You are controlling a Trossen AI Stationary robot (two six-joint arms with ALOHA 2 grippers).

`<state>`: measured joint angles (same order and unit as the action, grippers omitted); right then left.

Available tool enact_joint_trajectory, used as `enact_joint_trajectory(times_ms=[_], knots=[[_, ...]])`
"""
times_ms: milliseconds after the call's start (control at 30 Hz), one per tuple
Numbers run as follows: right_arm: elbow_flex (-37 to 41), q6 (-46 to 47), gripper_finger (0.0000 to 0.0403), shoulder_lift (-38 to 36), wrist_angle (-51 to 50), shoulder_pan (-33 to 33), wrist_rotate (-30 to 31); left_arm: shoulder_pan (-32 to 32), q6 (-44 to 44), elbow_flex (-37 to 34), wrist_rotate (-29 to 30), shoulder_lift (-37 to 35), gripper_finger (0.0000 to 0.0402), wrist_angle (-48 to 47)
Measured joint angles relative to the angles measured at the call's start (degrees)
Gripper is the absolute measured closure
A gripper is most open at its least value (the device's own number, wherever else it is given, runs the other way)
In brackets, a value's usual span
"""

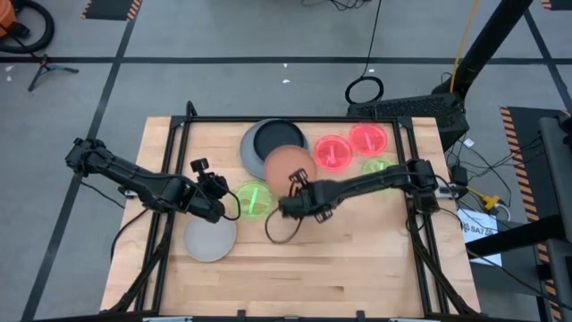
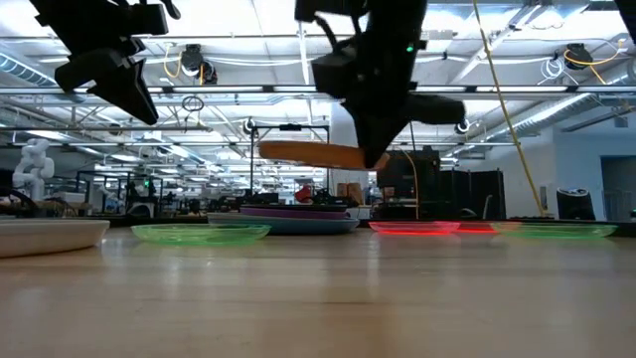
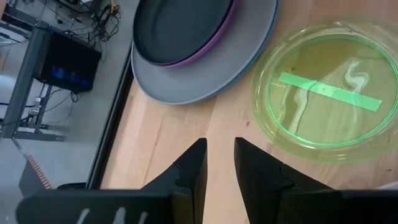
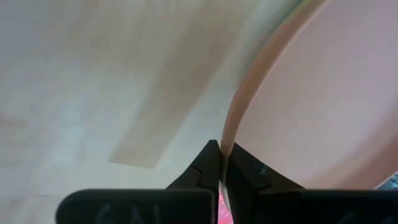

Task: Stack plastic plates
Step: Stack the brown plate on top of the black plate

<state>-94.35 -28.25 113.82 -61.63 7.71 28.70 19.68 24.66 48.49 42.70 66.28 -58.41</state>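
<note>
A brown plastic plate (image 1: 288, 165) hangs in the air over the table's middle, with my right gripper (image 1: 291, 192) shut on it; in the low view the brown plate (image 2: 308, 153) floats above a stack. That stack is a large grey plate (image 1: 250, 148) resting flat on the table, holding a purple and a black plate (image 3: 180, 25). A green plate (image 1: 255, 199) lies flat beside my left gripper (image 1: 228, 207), which hovers open over bare wood (image 3: 220, 149). A pale grey plate (image 1: 210, 240) lies near the left front. My right gripper pinches the brown plate's rim (image 4: 227, 134) between its two fingers, on the plate's near side. The fingers slant down from the table's right and near side. The plate is lifted clear and sits almost level (image 2: 308, 153).
Two pink-red plates (image 1: 332, 152) (image 1: 366, 139) and another green plate (image 1: 377, 167) lie at the far right. A dark cable loop (image 1: 281, 231) hangs below the right arm. Bare wood lies along the near edge.
</note>
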Motion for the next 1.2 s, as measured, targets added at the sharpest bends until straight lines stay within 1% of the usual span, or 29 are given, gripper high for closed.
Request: enact_joint_trajectory(times_ms=[167,300,467,533,633,833,967,1133,1200], knots=[[0.0,-8.7,0.0398,0.0,3.1,-5.6,-0.1,0.0,-0.4,0.0,0.0,0.0,0.0314,0.0],[0.0,-16.3,0.0398,0.0,8.1,-9.4,-0.1,0.0,-0.5,0.0,0.0,0.0,0.0314,0.0],[0.0,-21.7,0.0397,0.0,13.6,-13.4,-0.4,0.0,-0.9,0.0,0.0,0.0,0.0314,0.0],[0.0,-22.2,0.0397,0.0,14.9,-14.7,-0.9,0.0,-0.9,0.0,0.0,0.0,0.0314,0.0],[0.0,-21.9,0.0397,0.0,16.3,-16.2,-3.4,0.0,-0.9,0.0,0.0,0.0,0.0314,0.0],[0.0,-21.9,0.0393,0.0,17.2,-17.6,-3.9,0.0,-0.9,0.0,0.0,0.0,0.0314,0.0],[0.0,-21.7,0.0385,0.0,17.3,-18.3,-7.5,0.0,-0.9,0.0,0.0,0.0,0.0314,0.0],[0.0,-18.2,0.0382,0.0,17.5,-18.5,-10.9,0.0,-0.9,0.0,0.0,0.0,0.0314,0.0],[0.0,-15.4,0.0381,0.0,17.7,-18.6,-11.0,0.0,-0.9,0.0,0.0,0.0,0.0314,0.0]])
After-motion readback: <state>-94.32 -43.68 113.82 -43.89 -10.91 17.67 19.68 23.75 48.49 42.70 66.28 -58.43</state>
